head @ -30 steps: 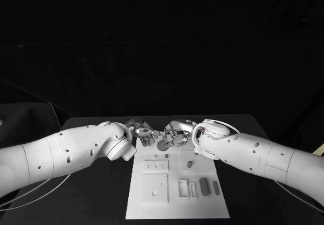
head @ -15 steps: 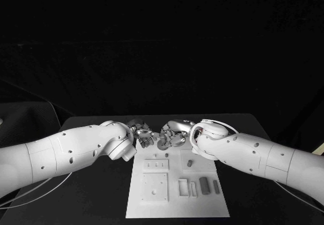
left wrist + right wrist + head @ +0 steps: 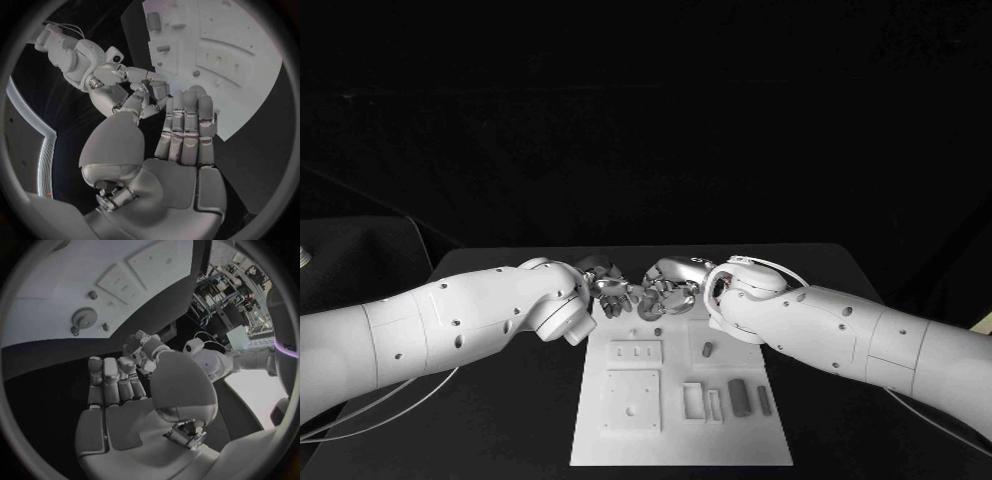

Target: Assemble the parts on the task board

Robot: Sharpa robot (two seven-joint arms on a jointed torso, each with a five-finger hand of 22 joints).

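Observation:
My left hand [image 3: 609, 287] and right hand [image 3: 674, 286] meet fingertip to fingertip just over the far end of the white task board [image 3: 733, 445]. In the left wrist view my left hand [image 3: 181, 135] has its fingers stretched side by side, and the right hand's fingertips [image 3: 145, 86] touch its thumb. The right wrist view shows my right hand [image 3: 119, 390] likewise, with the left hand's fingertips [image 3: 142, 346] at its thumb. Whether a part sits between them is hidden. A grey gear [image 3: 83, 317] lies on the board [image 3: 44, 285] just below them.
Further down the board stand a short grey peg [image 3: 707, 349], two grey bars [image 3: 737, 392] and two raised white plates [image 3: 635, 352]. Black table [image 3: 488, 430] lies on both sides of the board. A cable [image 3: 358, 415] trails under the left arm.
Both hands stay together over the board's far end; their fingers have shifted only slightly.

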